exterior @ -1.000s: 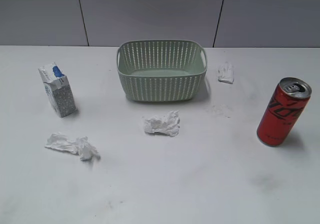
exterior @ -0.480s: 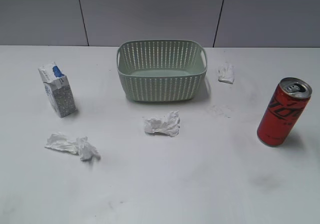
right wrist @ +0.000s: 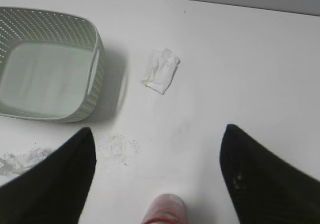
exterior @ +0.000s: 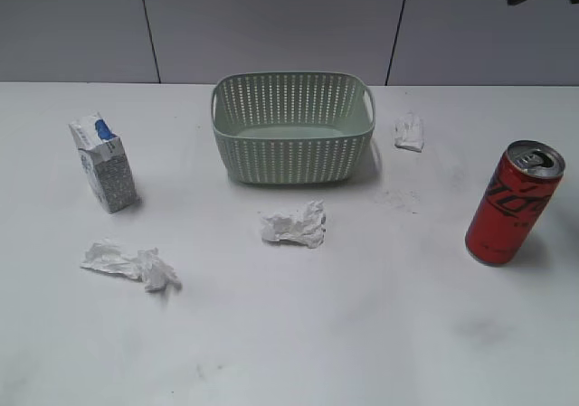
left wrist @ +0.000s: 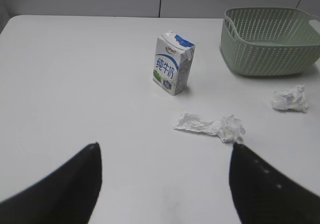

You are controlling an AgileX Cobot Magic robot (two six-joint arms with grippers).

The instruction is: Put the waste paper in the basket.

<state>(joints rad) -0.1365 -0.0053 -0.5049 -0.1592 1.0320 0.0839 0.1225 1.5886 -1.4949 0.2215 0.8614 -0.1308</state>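
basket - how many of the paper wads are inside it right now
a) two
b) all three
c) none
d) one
c) none: the basket is bare inside, seen from above in the right wrist view, and all three wads lie on the table: one at front left, one just in front of the basket, and one to its right.

Exterior view: looks down at a slant across the surface [exterior: 362, 334] toward the back wall.
Left wrist view: from above the left side, between the left hand [left wrist: 165, 184] fingers, facing the carton [left wrist: 172, 63].
Right wrist view: high, steeply downward past the right hand [right wrist: 157, 184].
Shared: the basket [exterior: 291, 157] [left wrist: 270, 64] [right wrist: 97, 59] shows in all three.
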